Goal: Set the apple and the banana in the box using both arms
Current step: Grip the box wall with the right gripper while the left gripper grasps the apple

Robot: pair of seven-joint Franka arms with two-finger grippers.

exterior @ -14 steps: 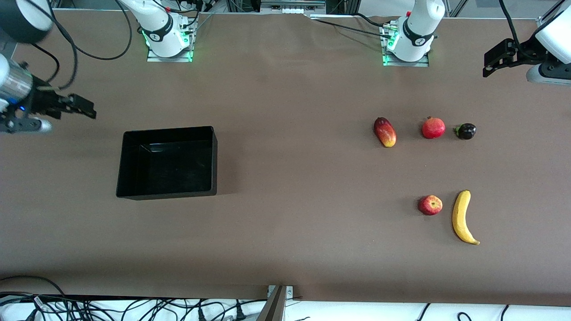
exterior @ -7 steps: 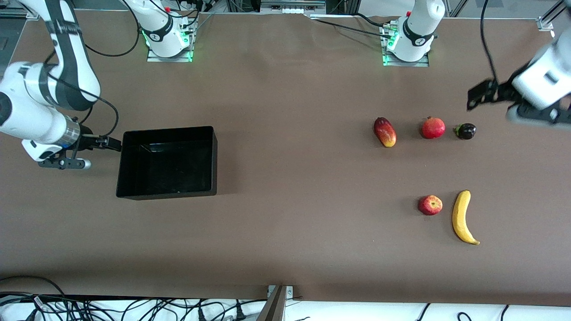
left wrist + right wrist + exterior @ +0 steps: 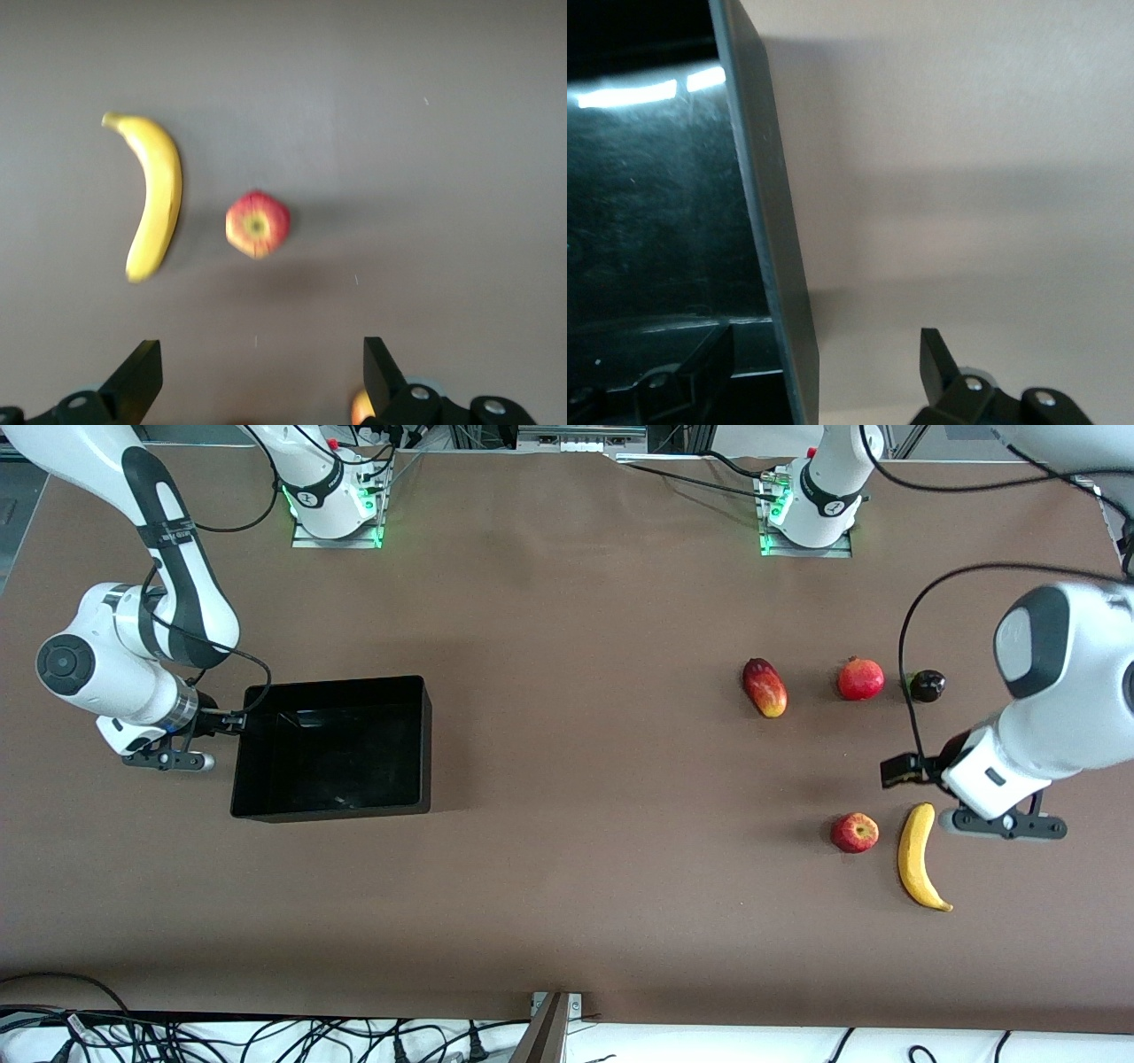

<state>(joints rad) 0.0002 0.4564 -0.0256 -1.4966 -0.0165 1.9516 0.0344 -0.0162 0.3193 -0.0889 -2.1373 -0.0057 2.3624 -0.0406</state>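
The red, yellow-streaked apple (image 3: 854, 833) (image 3: 257, 224) lies on the brown table right beside the long yellow banana (image 3: 918, 859) (image 3: 155, 197), toward the left arm's end. My left gripper (image 3: 895, 771) (image 3: 261, 376) hangs open high over the bare table, short of both fruits, holding nothing. The black glossy box (image 3: 332, 810) (image 3: 766, 221) stands toward the right arm's end. My right gripper (image 3: 232, 722) (image 3: 824, 372) is open astride the box's end wall, one finger inside and one outside.
Farther from the front camera than the apple lie three other fruits in a row: a red-yellow mango (image 3: 765, 687), a round red fruit (image 3: 861, 679) and a small dark fruit (image 3: 926, 685). Cables run along the table's near edge.
The right gripper swung in from the table's end to the box's end wall. The left gripper came in from the table's other end, down toward the apple and banana but still high over the table.
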